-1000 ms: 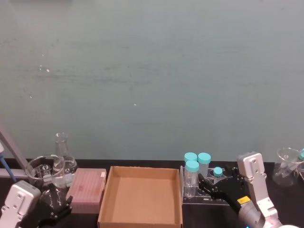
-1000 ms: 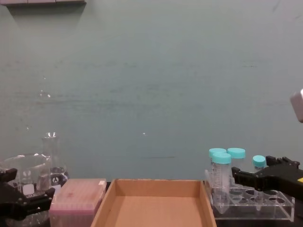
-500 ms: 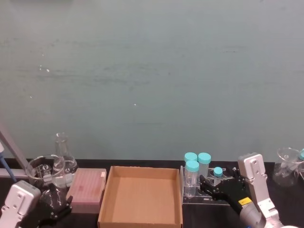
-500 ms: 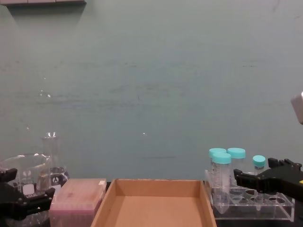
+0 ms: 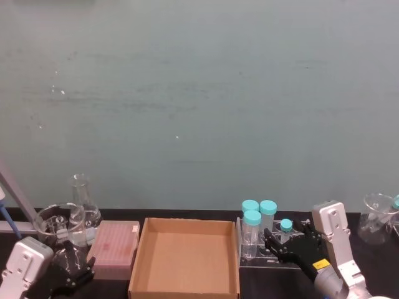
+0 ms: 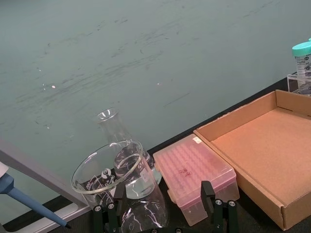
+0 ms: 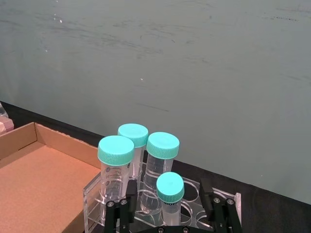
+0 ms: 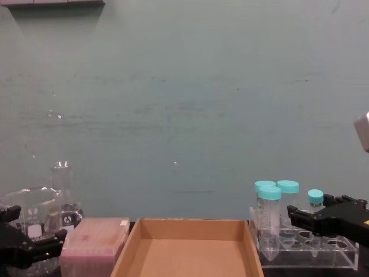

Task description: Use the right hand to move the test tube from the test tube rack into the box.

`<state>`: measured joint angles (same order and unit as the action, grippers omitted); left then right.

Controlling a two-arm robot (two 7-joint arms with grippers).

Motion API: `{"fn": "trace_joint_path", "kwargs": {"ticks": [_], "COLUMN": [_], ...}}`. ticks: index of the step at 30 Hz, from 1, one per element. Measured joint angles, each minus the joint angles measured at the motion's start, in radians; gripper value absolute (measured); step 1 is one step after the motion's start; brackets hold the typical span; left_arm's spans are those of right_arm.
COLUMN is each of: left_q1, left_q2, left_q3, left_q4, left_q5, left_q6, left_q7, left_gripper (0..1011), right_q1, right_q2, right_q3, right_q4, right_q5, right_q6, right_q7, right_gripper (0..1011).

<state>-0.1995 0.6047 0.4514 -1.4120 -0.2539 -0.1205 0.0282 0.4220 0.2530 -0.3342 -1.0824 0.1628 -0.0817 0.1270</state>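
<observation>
test tube (image 8: 315,197) middle hidden, box (image 8: 190,229) front cropped

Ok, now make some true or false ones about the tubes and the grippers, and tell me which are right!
1. The test tube stands in the test tube rack. True.
2. The box has a tube lying in it. False: nothing is in it.
3. The right gripper is open, with one finger on each side of the test tube. True.
4. Five wide tubes stand in the rack. False: there are three.
5. The left gripper holds the test tube. False: it is open near the glass beaker, far over on the robot's left.
</observation>
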Motion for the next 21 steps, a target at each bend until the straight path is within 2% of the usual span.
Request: {"fn": "trace_joint_path", "kwargs": {"ticks": [3, 4, 6, 12, 13, 16, 17, 18, 21], "left_q1": [0.0, 0.0, 0.0, 0.0, 0.0, 0.0, 0.0, 0.0, 0.0], "left_q2": [0.0, 0.0, 0.0, 0.0, 0.0, 0.0, 0.0, 0.0, 0.0], "left_q3": [0.0, 0.0, 0.0, 0.0, 0.0, 0.0, 0.0, 0.0, 0.0], "left_q4": [0.0, 0.0, 0.0, 0.0, 0.0, 0.0, 0.0, 0.0, 0.0], "left_q5": [0.0, 0.0, 0.0, 0.0, 0.0, 0.0, 0.0, 0.0, 0.0], "left_q6": [0.0, 0.0, 0.0, 0.0, 0.0, 0.0, 0.0, 0.0, 0.0], "left_q7": [0.0, 0.0, 0.0, 0.0, 0.0, 0.0, 0.0, 0.0, 0.0], "left_gripper": [1000, 1000, 1000, 1000, 1000, 1000, 1000, 1000, 1000], "right_q1": [0.0, 0.0, 0.0, 0.0, 0.0, 0.0, 0.0, 0.0, 0.0], "right_q2": [0.0, 0.0, 0.0, 0.001, 0.001, 0.001, 0.001, 0.001, 0.001], "right_q3": [0.0, -0.001, -0.001, -0.001, -0.001, -0.001, -0.001, -0.001, -0.001], "right_q4": [0.0, 0.0, 0.0, -0.001, -0.001, -0.001, -0.001, -0.001, -0.001], "right_q5": [0.0, 0.0, 0.0, 0.001, 0.001, 0.001, 0.001, 0.001, 0.001], "right_q6": [0.0, 0.0, 0.0, 0.0, 0.0, 0.0, 0.0, 0.0, 0.0], "right_q7": [0.0, 0.0, 0.0, 0.0, 0.0, -0.001, -0.001, -0.001, -0.001], "right_gripper": [772, 712, 683, 479, 479, 346, 335, 273, 218]}}
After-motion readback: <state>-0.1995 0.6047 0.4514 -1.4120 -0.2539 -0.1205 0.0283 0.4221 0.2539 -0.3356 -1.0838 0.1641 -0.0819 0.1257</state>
